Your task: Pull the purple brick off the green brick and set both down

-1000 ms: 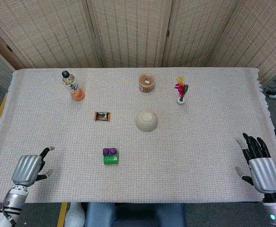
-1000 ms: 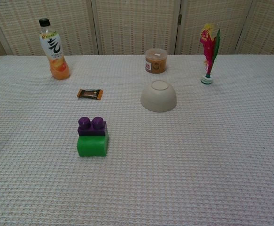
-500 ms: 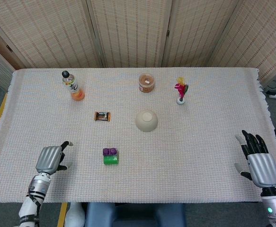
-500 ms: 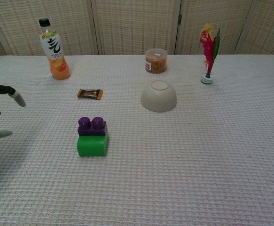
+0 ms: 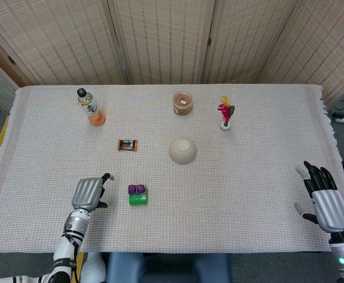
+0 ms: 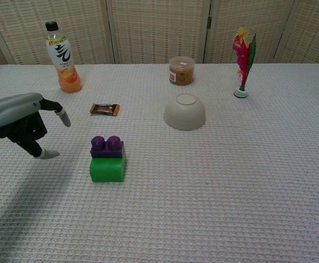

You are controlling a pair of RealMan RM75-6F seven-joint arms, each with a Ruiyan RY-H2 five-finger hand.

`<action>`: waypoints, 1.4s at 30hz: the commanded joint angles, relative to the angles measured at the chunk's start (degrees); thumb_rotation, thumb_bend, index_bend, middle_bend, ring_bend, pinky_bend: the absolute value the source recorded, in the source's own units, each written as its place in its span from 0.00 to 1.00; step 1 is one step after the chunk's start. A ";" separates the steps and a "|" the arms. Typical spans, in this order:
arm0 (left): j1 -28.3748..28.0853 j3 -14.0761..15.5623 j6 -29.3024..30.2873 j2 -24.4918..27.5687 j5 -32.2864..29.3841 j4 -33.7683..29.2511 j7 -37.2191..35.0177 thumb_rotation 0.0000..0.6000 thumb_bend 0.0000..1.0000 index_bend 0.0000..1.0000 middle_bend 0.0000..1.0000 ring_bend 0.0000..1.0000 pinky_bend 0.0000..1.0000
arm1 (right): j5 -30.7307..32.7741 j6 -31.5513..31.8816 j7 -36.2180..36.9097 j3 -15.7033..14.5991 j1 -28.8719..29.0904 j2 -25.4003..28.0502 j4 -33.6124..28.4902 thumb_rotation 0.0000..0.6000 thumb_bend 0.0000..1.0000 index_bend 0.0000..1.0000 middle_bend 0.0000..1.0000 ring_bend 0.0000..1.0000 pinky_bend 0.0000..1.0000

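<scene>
While both bricks are joined as one stack, the left hand (image 5: pixel 89 193) is by far the nearer: it hovers just beside the stack, apart from it, holding nothing, its fingers spread and pointing toward the bricks. The purple brick (image 5: pixel 137 189) sits on the green brick (image 5: pixel 138 200), a short way off the left hand's fingertips on the side toward the robot's right. Seen from the chest view, the purple brick (image 6: pixel 107 147) is a glossy two-stud block whose studs run side by side along the hand's line of approach; the green brick (image 6: pixel 108 169) beneath is smooth, with rounded lower edges. The right hand (image 5: pixel 327 201) hangs well apart at the right edge of the desk (image 5: pixel 248 194), open and empty. A woven, waffle-textured cloth covers the desk.
</scene>
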 commanded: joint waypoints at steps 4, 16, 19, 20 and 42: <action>-2.23 0.27 1.15 -2.86 -2.40 0.80 2.85 1.00 0.28 0.37 1.00 1.00 1.00 | -0.33 -0.02 0.53 -0.18 0.01 0.26 0.11 1.00 0.33 0.00 0.00 0.00 0.00; -6.89 -1.80 -0.01 -7.22 -8.56 3.34 3.92 1.00 0.28 0.40 1.00 1.00 1.00 | 0.04 -0.26 2.27 -0.14 0.06 0.99 0.29 1.00 0.33 0.00 0.00 0.00 0.00; -7.70 -2.09 -0.21 -7.71 -9.43 3.84 3.75 1.00 0.28 0.40 1.00 1.00 1.00 | 0.23 -0.13 2.70 -0.06 -0.02 1.13 0.37 1.00 0.33 0.00 0.00 0.00 0.00; -7.95 -2.17 -0.26 -7.82 -9.87 3.85 3.82 1.00 0.28 0.40 1.00 1.00 1.00 | 0.34 -0.10 2.85 -0.01 -0.05 1.16 0.39 1.00 0.33 0.00 0.00 0.00 0.00; -12.88 -3.65 0.37 -11.45 -14.72 7.66 2.78 1.00 0.28 0.46 1.00 1.00 1.00 | 1.04 -0.17 5.54 0.17 -0.23 2.05 1.00 1.00 0.33 0.00 0.00 0.00 0.00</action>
